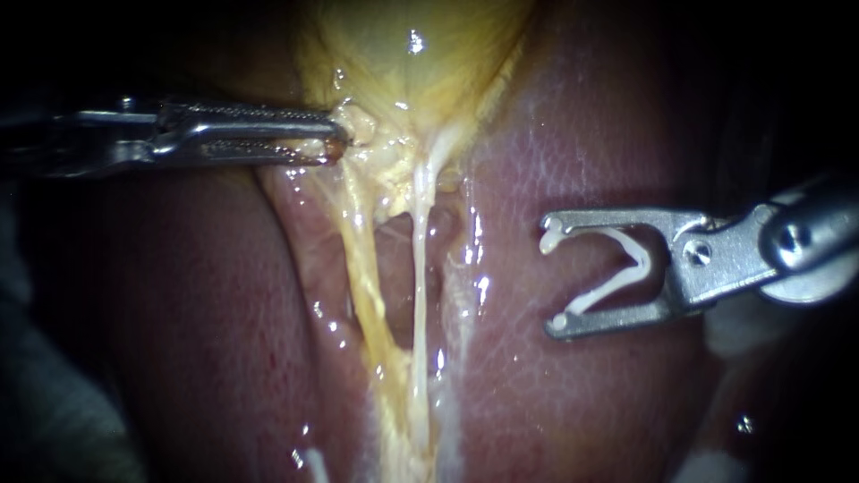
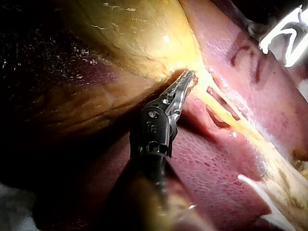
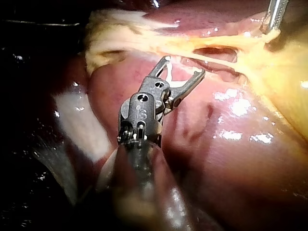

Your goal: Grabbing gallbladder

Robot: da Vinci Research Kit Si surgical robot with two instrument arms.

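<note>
The yellow gallbladder (image 1: 403, 54) lies at the top centre of the endoscope view, on the pink liver (image 1: 573, 134). My left instrument (image 1: 338, 139) comes in level from the left, and its jaws are shut on the pale tissue at the gallbladder's lower end. The left wrist view shows the same hold, my left instrument (image 2: 191, 77) at the gallbladder (image 2: 134, 33). Two stretched tubes, a yellow one (image 1: 362, 268) and a whiter one (image 1: 419, 259), run downward from there. My right instrument (image 1: 553, 274) stands apart to their right over the liver, its jaws spread around a white clip (image 1: 642, 264).
A window shows between the two tubes (image 3: 214, 52), ahead of my right instrument (image 3: 184, 66). Wet liver surface (image 1: 224, 313) lies on both sides of the tubes. Pale material (image 3: 79, 120) lies at the liver's edge, beside my right instrument's shaft.
</note>
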